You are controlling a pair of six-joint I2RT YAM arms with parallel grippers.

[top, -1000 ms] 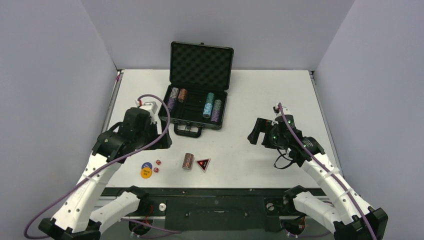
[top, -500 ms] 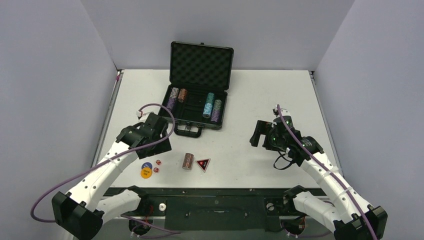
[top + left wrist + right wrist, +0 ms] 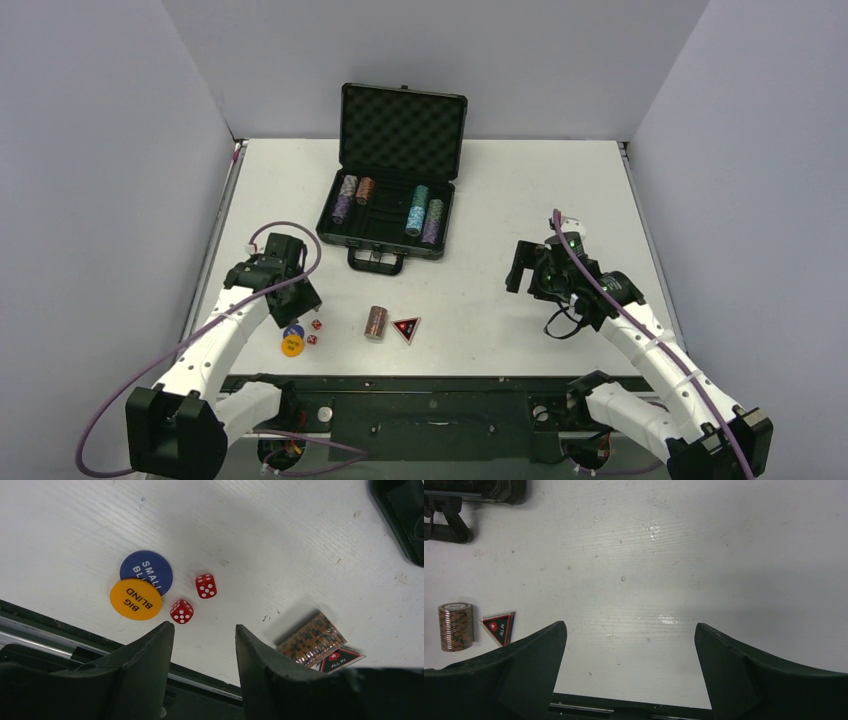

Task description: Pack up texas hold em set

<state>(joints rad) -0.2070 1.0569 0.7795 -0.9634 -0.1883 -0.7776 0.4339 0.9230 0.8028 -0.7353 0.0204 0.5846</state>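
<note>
The black briefcase [image 3: 403, 125] stands open at the back, foam lid up. Purple [image 3: 342, 207], brown [image 3: 365, 190] and teal [image 3: 417, 212] chip stacks sit in its tray. Loose near the front edge lie a blue disc [image 3: 146, 570], a yellow disc [image 3: 135, 599], two red dice [image 3: 206, 586], a brown chip stack [image 3: 311, 638] on its side and the black-red triangle [image 3: 340, 658]. My left gripper [image 3: 204, 626] hangs just above the discs and dice, jaws partly apart, nothing between them. My right gripper [image 3: 630, 625] hovers wide open over bare table at the right [image 3: 520, 268].
The table's black front rail [image 3: 420, 382] runs just in front of the loose pieces. The briefcase handle [image 3: 375, 262] juts toward me. Grey walls close in the left, right and back sides.
My left arm swung back from beside the briefcase toward the near left, ending over the discs and dice, and its jaws narrowed. The right arm barely shifted.
</note>
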